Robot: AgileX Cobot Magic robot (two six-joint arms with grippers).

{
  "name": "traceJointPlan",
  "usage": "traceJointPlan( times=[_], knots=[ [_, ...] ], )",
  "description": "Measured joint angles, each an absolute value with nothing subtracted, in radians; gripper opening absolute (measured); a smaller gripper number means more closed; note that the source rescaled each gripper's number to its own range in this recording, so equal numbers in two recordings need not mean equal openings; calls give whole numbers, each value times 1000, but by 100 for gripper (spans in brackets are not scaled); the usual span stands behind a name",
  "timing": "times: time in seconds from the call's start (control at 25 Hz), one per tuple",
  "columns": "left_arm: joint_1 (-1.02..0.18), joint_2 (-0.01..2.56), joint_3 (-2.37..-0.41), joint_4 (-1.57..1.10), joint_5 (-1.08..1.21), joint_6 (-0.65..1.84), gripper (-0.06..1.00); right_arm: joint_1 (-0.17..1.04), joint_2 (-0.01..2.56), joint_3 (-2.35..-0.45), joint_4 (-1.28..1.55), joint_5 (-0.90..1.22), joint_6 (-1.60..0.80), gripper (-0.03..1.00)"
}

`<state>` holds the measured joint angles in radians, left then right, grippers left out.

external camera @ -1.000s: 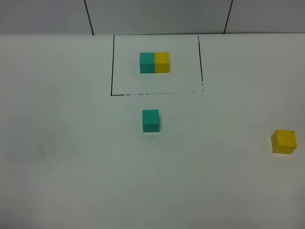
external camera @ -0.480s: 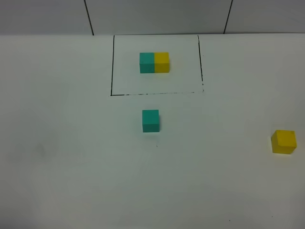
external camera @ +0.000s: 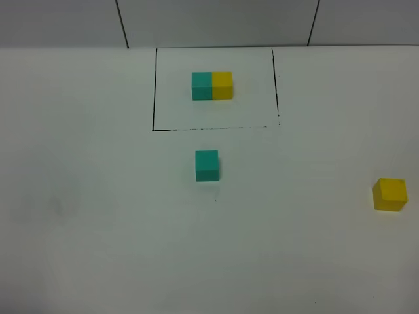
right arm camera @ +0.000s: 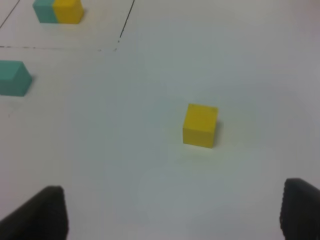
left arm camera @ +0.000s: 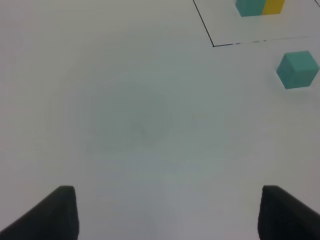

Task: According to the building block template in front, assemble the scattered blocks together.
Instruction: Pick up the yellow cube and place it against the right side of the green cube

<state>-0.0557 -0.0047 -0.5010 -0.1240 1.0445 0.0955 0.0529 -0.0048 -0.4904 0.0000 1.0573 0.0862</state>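
The template (external camera: 212, 86), a teal cube joined to a yellow cube, sits inside a thin black drawn rectangle (external camera: 154, 98) at the back of the white table. A loose teal block (external camera: 207, 165) lies just in front of that frame. Far to the right rests the loose yellow block (external camera: 389, 193). Neither arm appears in the high view. My left gripper (left arm camera: 167, 212) stands open over bare table, with the teal block (left arm camera: 297, 69) well ahead of it. Open too, my right gripper (right arm camera: 172, 215) has the yellow block (right arm camera: 200, 125) lying apart ahead of its fingertips (right arm camera: 42, 212).
The white table (external camera: 98, 229) meets a grey wall with dark seams (external camera: 122, 23) at the back. In the right wrist view the template (right arm camera: 58, 11) and the teal block (right arm camera: 14, 78) show off to one side.
None in the high view; both blocks and the template keep their places.
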Motion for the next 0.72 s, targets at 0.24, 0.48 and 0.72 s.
traceJointPlan(
  times=[0.24, 0.48, 0.72],
  knots=[
    [-56, -5, -501, -124, 1045, 96, 67, 53, -5, -490, 0, 1057, 86, 90],
    [-56, -5, -501, -124, 1045, 96, 67, 53, -5, -490, 0, 1057, 85, 90],
    [-56, -5, -501, -124, 1045, 96, 67, 53, -5, -490, 0, 1057, 86, 90]
  ],
)
